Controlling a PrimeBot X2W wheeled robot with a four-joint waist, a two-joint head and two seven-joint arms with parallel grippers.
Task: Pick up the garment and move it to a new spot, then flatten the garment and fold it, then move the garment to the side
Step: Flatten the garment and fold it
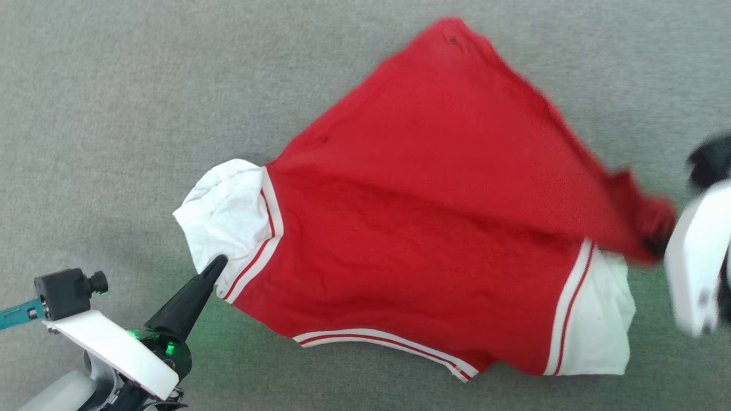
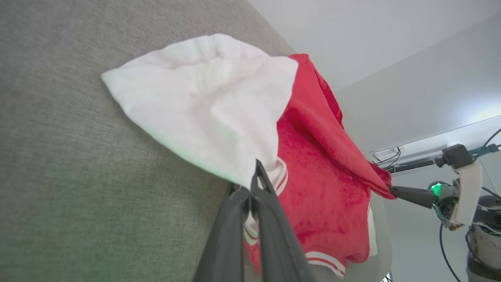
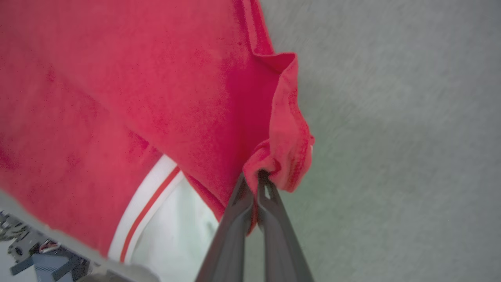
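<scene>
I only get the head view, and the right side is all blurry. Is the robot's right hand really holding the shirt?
Observer: Yes. The right wrist view shows the right hand shut on a bunched red edge of the garment.
Operator: Is the left hand just poking the white sleeve?
Observer: No. The left wrist view shows the left hand pinching the white sleeve at its edge.
Operator: What's past the grey surface?
Observer: The left wrist view shows pale walls beyond it.

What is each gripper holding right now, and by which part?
Both hold the garment. The left gripper pinches the white sleeve beside its striped trim; the right gripper pinches a bunched red edge.
</scene>
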